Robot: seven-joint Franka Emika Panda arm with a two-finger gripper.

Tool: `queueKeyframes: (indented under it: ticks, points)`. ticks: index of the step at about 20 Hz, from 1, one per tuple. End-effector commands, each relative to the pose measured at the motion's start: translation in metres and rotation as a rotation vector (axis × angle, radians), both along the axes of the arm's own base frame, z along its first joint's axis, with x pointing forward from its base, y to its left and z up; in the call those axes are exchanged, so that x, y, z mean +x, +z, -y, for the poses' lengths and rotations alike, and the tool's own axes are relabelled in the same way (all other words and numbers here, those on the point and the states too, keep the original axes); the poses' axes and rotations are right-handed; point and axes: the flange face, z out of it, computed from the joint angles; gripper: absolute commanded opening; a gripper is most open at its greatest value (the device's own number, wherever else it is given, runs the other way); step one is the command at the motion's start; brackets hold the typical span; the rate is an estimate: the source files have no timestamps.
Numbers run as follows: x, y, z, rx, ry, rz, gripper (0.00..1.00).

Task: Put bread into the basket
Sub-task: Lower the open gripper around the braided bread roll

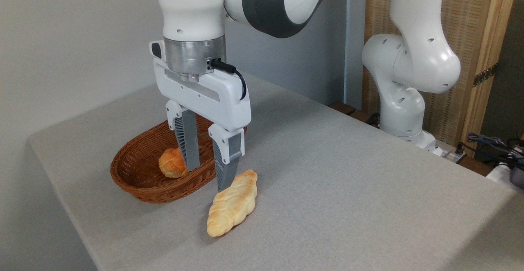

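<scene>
Grey table: the braided bread lay outside the basket, 1 roll already inside, as the robot's hand hovered with fingers spread, grasping nothing.

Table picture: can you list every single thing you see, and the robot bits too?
bread: one, pale golden braided loaf, lying on the table right of the basket
basket: one, reddish-brown wicker, near the table's left edge
roll: one, darker orange, inside the basket
table: one, grey
cables: a few, dark, far right past the table
wooden screen: one, tan, behind the robot
arm: one, white and grey
gripper: one, white with grey fingers, open, holding nothing, above the basket's rim and the bread's end
</scene>
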Motion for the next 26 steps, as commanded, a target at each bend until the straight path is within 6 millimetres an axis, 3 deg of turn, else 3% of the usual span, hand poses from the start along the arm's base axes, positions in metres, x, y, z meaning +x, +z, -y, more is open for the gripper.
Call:
queueKeyframes:
  ticks: [1,6,13,26]
  points:
    - [-0.002,-0.012,-0.001,0.001,0.007,-0.048,1.00]
    - [0.001,-0.033,-0.001,-0.002,0.016,-0.086,1.00]
    - [0.013,-0.078,0.005,-0.070,0.109,-0.152,1.00]
    - [0.021,-0.103,0.004,-0.085,0.114,-0.172,1.00]
